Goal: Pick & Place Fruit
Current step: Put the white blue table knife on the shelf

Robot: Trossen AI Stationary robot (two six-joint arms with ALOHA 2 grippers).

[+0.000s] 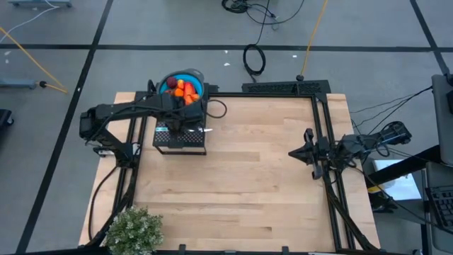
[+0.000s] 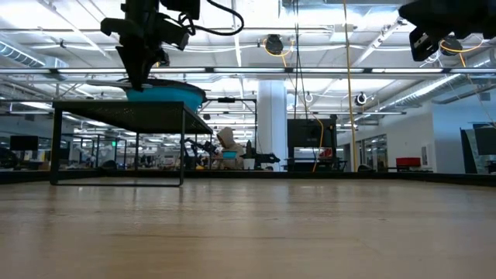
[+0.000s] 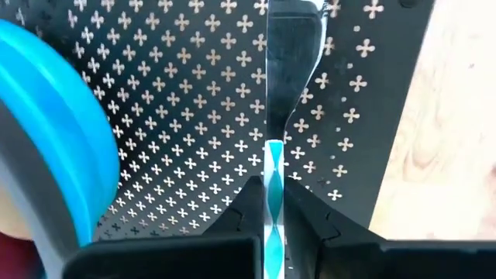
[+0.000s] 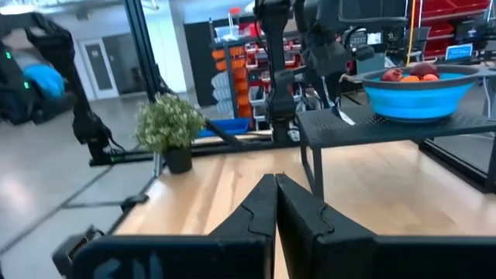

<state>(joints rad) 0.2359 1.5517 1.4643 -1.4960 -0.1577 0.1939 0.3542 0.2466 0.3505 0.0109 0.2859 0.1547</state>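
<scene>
The left gripper (image 3: 273,203) is pinched tight on the thin white and blue utensil (image 3: 274,167), just above the black rack with little holes (image 3: 178,132). The fruit (image 1: 184,91) sits in the blue bowl (image 1: 199,78) on that rack, right beside the gripper. The right gripper (image 4: 275,203) waits far off over the wooden table (image 1: 248,177), squeezed closed with nothing in it.

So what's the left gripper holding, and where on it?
The left gripper pinches the utensil by its thin blue-and-white handle, over the perforated stand.
</scene>
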